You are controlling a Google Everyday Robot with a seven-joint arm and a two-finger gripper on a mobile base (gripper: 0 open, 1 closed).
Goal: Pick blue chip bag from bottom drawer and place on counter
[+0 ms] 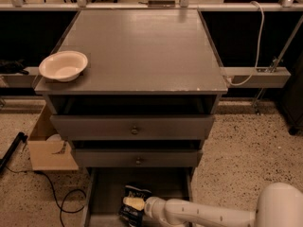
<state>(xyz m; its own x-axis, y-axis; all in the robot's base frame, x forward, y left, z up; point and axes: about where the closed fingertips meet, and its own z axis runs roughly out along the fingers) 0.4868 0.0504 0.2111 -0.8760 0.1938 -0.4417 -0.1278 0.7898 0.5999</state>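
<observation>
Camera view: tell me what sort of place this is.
Probably a lab or workshop area: a grey drawer cabinet on speckled floor, a loose cable and a cardboard box beside it. The end effector is down in the bottom drawer at the blue chip bag.

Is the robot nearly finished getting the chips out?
Not yet. The bottom drawer is already open. The gripper is down inside it, right at the blue chip bag, which lies in the drawer. Lifting the bag and putting it on the counter is left.

Lab: speckled floor (246,145), cable (258,41), rail (118,6); end effector (135,203) in bottom drawer (106,193).
</observation>
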